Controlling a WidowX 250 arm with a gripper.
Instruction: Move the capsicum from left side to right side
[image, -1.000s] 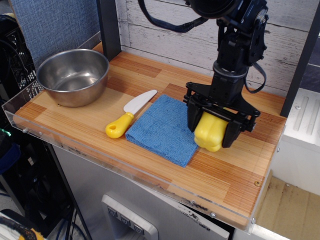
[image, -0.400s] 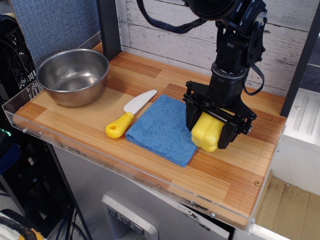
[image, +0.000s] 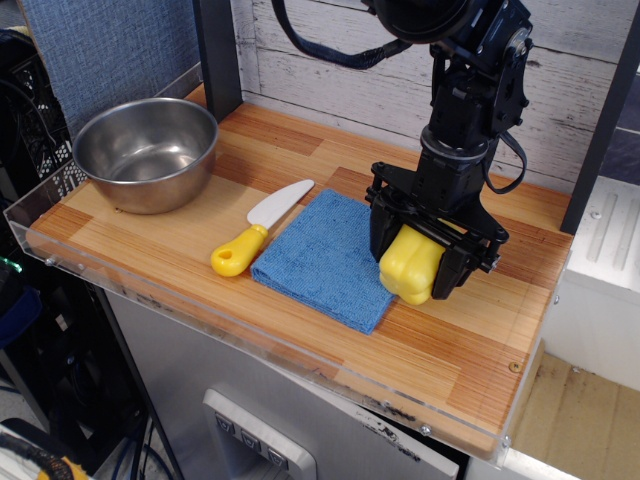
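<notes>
Capsicum (image: 408, 266), a glossy yellow plastic bell pepper, sits clamped between the two black fingers of the robot's gripper (image: 412, 260), at the right edge of the folded blue cloth (image: 325, 257) on the striped wooden tabletop (image: 470, 340). Its upper part is hidden under the gripper's body, so only the front lobes show, and whether its base touches the cloth or wood cannot be made out. The arm's upper section is cut off by the frame's top edge. Against a second ago, gripper and pepper have shifted slightly left, toward the cloth. Bare wood lies open to the pepper's right and front, up to the clear plastic rim. A white-bladed knife with yellow handle (image: 254, 232) and steel bowl (image: 147, 153) sit well apart on the left.
</notes>
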